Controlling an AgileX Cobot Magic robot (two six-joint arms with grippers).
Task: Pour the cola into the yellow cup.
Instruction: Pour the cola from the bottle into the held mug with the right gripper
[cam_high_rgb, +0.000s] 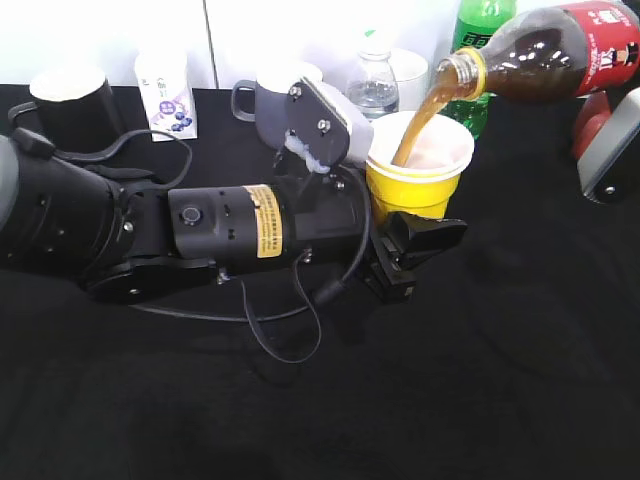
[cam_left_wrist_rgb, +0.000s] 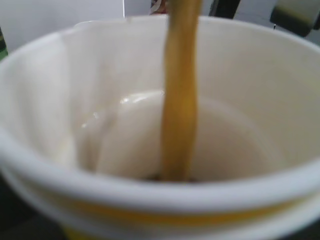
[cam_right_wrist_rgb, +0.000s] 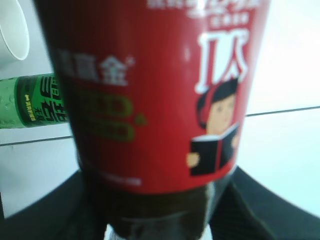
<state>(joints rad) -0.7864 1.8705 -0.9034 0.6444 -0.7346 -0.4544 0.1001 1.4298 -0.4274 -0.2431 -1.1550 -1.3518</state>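
Observation:
The cola bottle (cam_high_rgb: 560, 50) is tipped over at the upper right, neck pointing left and down, and a brown stream runs from its mouth into the yellow cup (cam_high_rgb: 420, 185). My left gripper (cam_high_rgb: 415, 245) is shut on the cup's lower part and holds it upright. The left wrist view shows the cup's white inside (cam_left_wrist_rgb: 100, 100) with the cola stream (cam_left_wrist_rgb: 180, 100) falling to its bottom. My right gripper is shut on the bottle; the right wrist view is filled by its red label (cam_right_wrist_rgb: 160, 90), and the fingers lie dark either side of its base.
Behind the cup stand a grey mug (cam_high_rgb: 270, 95), a small clear water bottle (cam_high_rgb: 375, 80), a green soda bottle (cam_high_rgb: 480, 30), a white carton (cam_high_rgb: 165, 90) and a black mug (cam_high_rgb: 75, 100). The green bottle also shows in the right wrist view (cam_right_wrist_rgb: 35, 100). Black cloth (cam_high_rgb: 450, 400) covers the table.

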